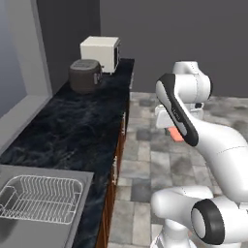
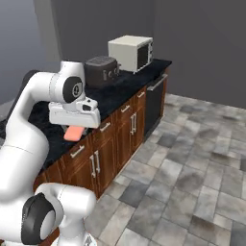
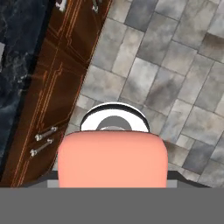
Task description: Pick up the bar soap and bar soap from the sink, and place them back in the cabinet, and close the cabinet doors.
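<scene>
Salmon-pink bar soap (image 3: 112, 158) held in gripper (image 2: 73, 130), fingers pinching it; soap's lower edge pokes out under the white hand in both base views. Hand is off the counter edge, over the grey tiled floor (image 2: 192, 163), beside the low wood cabinets (image 2: 110, 139) w/ short horiz. handles. Hand view looks down: soap in foreground, floor tiles and cabinet fronts below it. Sink (image 1: 43, 227) at lower left of left base view, wire dish rack (image 1: 41, 198) sitting in it. Black marble countertop (image 1: 72, 126) carries a dark rounded appliance (image 1: 85, 75) and a cream microwave (image 1: 100, 53) at the far end, near each other.
</scene>
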